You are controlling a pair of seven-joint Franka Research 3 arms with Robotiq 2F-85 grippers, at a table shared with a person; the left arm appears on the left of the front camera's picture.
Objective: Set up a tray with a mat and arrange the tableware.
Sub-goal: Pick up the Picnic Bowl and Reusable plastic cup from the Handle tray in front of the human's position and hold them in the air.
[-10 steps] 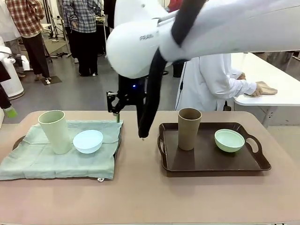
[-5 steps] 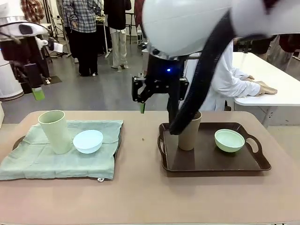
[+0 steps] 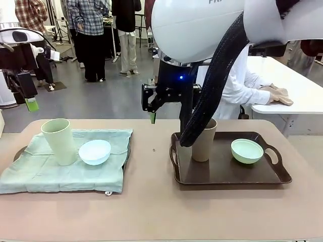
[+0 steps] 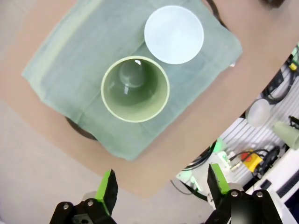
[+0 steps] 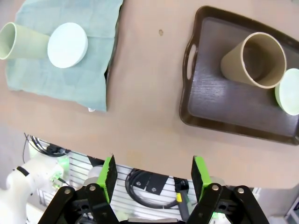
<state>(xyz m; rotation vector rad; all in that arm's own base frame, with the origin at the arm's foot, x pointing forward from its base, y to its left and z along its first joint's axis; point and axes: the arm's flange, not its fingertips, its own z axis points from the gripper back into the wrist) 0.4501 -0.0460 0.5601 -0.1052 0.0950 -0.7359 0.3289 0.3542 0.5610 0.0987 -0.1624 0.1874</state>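
The left gripper (image 4: 161, 181) hangs above the table's left end with its jaws spread wide and nothing between the green pads (image 4: 108, 186). Below it the pale green cup (image 4: 135, 88) stands upright on the green mat (image 4: 70, 60), and the light blue bowl (image 4: 174, 34) sits just beside the cup on the same mat. The mat is draped over a dark tray (image 3: 20, 150), of which a sliver of rim shows. The right gripper (image 5: 154, 171) is raised over the middle of the table (image 3: 161, 212), its jaws also well apart and empty. On the brown tray (image 5: 219, 102) to the right stand 2 pieces: the brown cup (image 5: 254, 59), upright on the tray's left half, and the mint green bowl (image 3: 247, 150) near it on the right, not touching. In the front view the right arm's black hose crosses the brown cup's rim. Grey lettering (image 3: 216, 1) on the right arm's white housing is cut by the top edge and cannot be read. A person in a white coat (image 3: 237, 83) stands beyond the far edge.
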